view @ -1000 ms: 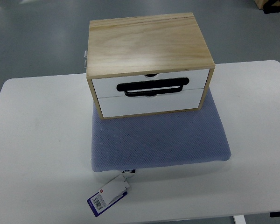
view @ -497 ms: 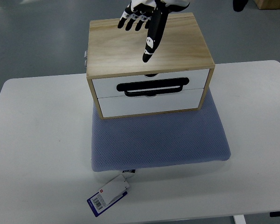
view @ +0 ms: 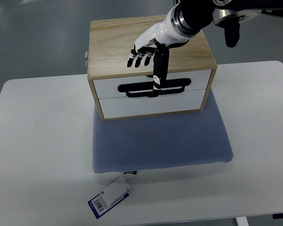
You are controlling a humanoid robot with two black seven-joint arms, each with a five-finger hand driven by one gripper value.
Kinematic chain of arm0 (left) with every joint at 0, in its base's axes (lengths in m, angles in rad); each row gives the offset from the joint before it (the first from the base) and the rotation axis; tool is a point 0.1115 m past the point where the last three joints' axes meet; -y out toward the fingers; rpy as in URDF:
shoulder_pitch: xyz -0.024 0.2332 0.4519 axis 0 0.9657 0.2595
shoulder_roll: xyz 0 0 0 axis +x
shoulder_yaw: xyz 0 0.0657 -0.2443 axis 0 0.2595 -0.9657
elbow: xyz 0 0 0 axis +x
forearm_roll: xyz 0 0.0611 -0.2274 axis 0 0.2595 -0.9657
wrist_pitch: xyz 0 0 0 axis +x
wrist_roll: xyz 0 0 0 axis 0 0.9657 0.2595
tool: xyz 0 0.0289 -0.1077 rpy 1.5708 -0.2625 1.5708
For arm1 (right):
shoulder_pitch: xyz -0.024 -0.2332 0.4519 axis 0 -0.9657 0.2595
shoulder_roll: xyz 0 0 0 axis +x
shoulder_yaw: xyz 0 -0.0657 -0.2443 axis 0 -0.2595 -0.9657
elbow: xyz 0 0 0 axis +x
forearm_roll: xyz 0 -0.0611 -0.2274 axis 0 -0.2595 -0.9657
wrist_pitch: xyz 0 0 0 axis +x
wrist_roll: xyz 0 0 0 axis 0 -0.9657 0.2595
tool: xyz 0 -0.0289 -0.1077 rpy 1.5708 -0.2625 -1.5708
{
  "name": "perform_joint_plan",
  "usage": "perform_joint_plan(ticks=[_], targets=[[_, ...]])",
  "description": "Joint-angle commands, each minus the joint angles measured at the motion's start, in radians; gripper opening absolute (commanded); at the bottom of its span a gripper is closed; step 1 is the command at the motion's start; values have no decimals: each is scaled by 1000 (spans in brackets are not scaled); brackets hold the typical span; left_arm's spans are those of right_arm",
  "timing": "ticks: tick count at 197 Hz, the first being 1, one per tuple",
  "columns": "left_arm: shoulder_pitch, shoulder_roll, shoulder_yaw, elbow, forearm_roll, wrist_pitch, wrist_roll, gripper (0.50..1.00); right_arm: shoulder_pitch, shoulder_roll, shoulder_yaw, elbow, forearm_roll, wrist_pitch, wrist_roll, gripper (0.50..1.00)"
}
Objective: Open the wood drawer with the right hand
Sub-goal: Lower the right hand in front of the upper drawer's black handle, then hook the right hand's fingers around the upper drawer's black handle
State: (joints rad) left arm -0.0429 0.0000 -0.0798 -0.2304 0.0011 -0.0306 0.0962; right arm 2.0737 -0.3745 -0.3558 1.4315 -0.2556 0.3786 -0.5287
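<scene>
A light wood box [view: 132, 42] with two white drawer fronts stands on a blue-grey pad on the white table. The upper drawer [view: 108, 86] is shut and carries a long black handle [view: 137, 88]. My right hand [view: 148, 59] comes in from the top right over the box's top. Its fingers are spread and hold nothing. Its thumb [view: 159, 70] points down over the front edge, with its tip at the middle of the black handle. The lower drawer [view: 146, 105] is shut too.
The blue-grey pad [view: 160, 141] lies under the box with a white and blue price tag [view: 110, 197] at its front left corner. The white table [view: 37, 155] spreads on both sides. Grey floor lies beyond the box.
My right hand was not over the box at first. It came in from the top and has moved down and forward over the box's top, its thumb now reaching the drawer handle.
</scene>
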Motion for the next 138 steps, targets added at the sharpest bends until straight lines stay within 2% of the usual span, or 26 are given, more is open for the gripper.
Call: perform_joint_plan(ticks=[1, 28, 100, 138], targets=[[0, 0, 0, 0, -1, 0, 0, 1000, -30, 2, 0, 3, 13, -18, -19, 944], [0, 0, 0, 0, -1, 0, 0, 1000, -58, 2, 0, 6, 59, -41, -53, 944], [-2, 0, 0, 0, -1, 1, 0, 1000, -115, 23, -2, 6, 58, -95, -62, 944], [0, 0, 0, 3, -1, 1, 0, 1000, -122, 23, -11, 4, 53, -98, -62, 944]])
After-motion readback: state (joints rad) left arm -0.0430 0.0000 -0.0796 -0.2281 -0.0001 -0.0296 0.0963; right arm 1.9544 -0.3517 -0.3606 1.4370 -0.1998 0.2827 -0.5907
